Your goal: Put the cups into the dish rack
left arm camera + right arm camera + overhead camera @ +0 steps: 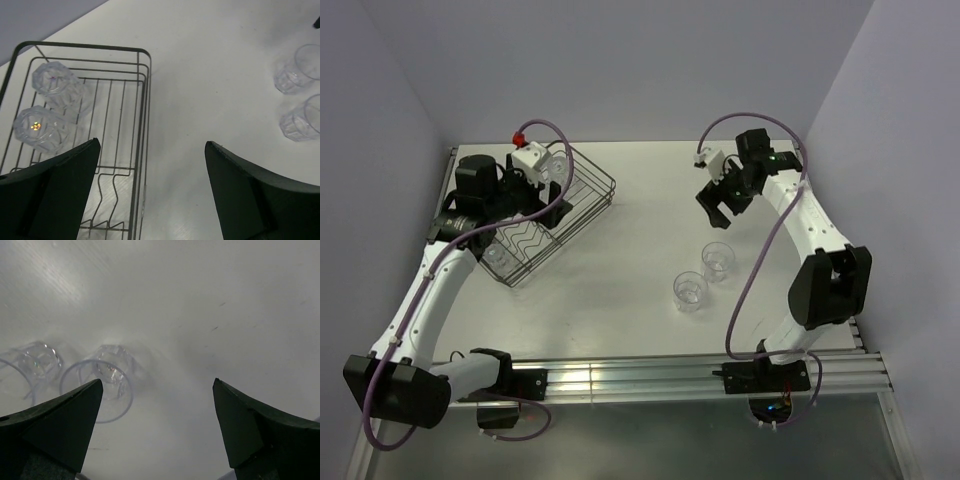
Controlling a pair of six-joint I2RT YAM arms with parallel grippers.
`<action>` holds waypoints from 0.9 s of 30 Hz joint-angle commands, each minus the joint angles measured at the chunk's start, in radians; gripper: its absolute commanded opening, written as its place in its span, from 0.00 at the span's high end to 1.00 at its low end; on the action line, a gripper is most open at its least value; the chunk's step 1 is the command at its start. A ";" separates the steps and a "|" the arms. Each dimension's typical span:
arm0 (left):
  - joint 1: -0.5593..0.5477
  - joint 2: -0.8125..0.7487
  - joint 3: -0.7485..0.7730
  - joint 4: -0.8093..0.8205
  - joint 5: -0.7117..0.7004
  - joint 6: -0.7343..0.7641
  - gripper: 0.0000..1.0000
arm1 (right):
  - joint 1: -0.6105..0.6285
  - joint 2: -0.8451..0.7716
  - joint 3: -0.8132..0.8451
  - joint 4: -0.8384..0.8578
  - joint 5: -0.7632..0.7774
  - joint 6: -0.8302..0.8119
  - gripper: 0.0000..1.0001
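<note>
Pale lavender walls (620, 60) enclose a white table (640, 200) where two robot arms work from the near edge. On the left, the left gripper (151, 144) is spread wide with nothing between its dark fingers (60, 195). It is poised over the long side of the dish rack (142, 125), and the rack's black wire rim runs below the gap, closer to the left-hand finger.

Inside the rack, the wrist camera shows a first racked tumbler (55, 82) just beside a second racked tumbler (37, 129). Both are clear and ribbed, with their bases turned toward the lens. Wavy wire dividers (107, 200) cross the rack floor near the fingers. From overhead, the rack sits at the table's far left, angled to the edge, and the arm hides much of it.

On the right, the right gripper (156, 382) is likewise spread apart and empty, held over bare tabletop. Two more clear glasses stand upright on the table, well apart from the rack and between this gripper and its arm's base. They are the far tumbler (718, 262) and, just beside it, the near tumbler (690, 291). In the right wrist view, one open rim lies close to the left-hand finger.
</note>
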 commanded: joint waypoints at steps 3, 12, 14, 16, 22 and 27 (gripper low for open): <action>-0.017 -0.003 0.012 -0.010 0.113 -0.021 0.07 | -0.019 0.014 -0.061 -0.123 -0.006 -0.114 0.07; -0.028 0.017 -0.002 0.018 0.097 -0.044 0.08 | -0.022 0.059 -0.136 -0.060 0.033 -0.122 0.23; -0.029 0.021 -0.004 0.021 0.097 -0.044 0.08 | -0.022 0.077 -0.142 -0.052 0.041 -0.125 0.26; -0.029 0.029 -0.004 0.021 0.094 -0.044 0.08 | -0.023 0.093 -0.147 -0.047 0.043 -0.125 0.29; -0.031 0.040 -0.007 0.021 0.087 -0.044 0.09 | -0.022 0.117 -0.175 -0.018 0.044 -0.131 0.38; -0.032 0.040 -0.014 0.029 0.086 -0.047 0.10 | -0.022 0.114 -0.184 -0.018 0.024 -0.128 0.61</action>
